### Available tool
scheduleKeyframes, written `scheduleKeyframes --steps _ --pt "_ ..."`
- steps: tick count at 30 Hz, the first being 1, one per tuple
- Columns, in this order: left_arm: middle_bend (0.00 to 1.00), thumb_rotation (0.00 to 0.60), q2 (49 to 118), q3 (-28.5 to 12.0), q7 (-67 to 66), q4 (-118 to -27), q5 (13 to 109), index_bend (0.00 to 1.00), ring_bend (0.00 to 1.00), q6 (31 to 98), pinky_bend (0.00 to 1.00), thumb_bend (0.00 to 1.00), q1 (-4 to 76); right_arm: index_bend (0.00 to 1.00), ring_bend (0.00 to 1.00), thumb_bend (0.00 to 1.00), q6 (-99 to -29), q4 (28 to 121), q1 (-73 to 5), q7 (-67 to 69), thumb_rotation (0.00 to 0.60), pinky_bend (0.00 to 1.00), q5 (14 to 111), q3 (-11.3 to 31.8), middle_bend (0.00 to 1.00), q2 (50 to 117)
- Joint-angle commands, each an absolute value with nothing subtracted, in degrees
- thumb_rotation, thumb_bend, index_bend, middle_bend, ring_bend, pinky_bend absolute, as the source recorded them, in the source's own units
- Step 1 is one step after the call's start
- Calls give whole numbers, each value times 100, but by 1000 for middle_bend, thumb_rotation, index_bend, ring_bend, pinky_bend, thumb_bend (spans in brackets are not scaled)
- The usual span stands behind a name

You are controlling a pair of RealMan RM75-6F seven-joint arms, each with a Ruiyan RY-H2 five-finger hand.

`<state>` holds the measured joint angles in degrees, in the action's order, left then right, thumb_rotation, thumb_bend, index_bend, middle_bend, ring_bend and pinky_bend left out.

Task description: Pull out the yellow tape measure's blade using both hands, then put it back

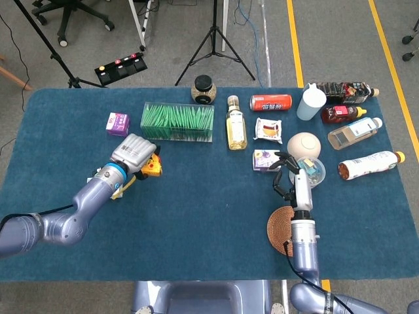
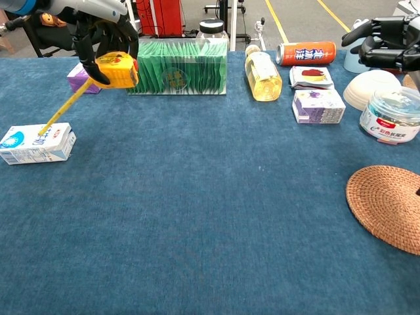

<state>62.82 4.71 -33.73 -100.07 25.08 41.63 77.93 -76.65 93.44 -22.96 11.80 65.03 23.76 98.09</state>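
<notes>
Item: yellow tape measure (image 2: 115, 69), held clear of the worktop (image 1: 209, 222) toward its left edge, just in front of the green-filled clear box (image 1: 178, 122); blade not visible outside the case, so judged fully wound in; a yellow strap hangs from the case down to the milk carton (image 2: 36, 144). Left robot hand (image 1: 135, 154): fingers wrapped over the case. Right robot hand (image 1: 292, 176): spread, holding nothing, raised near the right edge beside the white bowl (image 1: 303, 144) and the lidded plastic tub (image 2: 392, 117). Step in hand, by judgement: carrying the case level above the table. Handling note: when setting it down later, lower it flat onto bare cloth clear of the carton and box, let the strap fall slack, part the fingers only once the case rests.
</notes>
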Motion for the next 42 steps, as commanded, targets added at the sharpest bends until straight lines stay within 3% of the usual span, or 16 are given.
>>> scheduleKeyframes --steps 1,6,15,23,34,42 --pt "450 600 6301 456 -3386 -10035 2491 562 440 4177 592 322 7812 500 246 724 -7657 9348 -2304 1174 584 184 6512 2368 255 9806" --pt "450 600 6271 429 -3331 -10112 2527 562 440 4222 592 322 7774 484 241 719 -7643 9360 -2294 1173 586 184 6547 2330 253 9764" --pt "450 600 5979 463 -3074 -10381 3042 562 440 4494 592 323 7344 331 183 651 -7416 9312 -2340 1027 587 160 6774 2104 210 9505" --pt "450 600 5674 620 -2936 -10772 3812 562 440 4834 592 319 6778 201 138 454 -7216 9210 -2361 699 584 143 6900 1872 170 9176" --pt "450 600 5478 713 -2448 -10836 4698 562 440 5177 565 310 5895 171 128 421 -7062 9042 -2349 6 582 142 7147 1459 161 8697" --pt "450 600 5555 797 -1977 -10651 5311 562 440 5590 540 299 5074 171 128 422 -7373 8949 -2136 -332 586 142 7452 1150 162 8456"
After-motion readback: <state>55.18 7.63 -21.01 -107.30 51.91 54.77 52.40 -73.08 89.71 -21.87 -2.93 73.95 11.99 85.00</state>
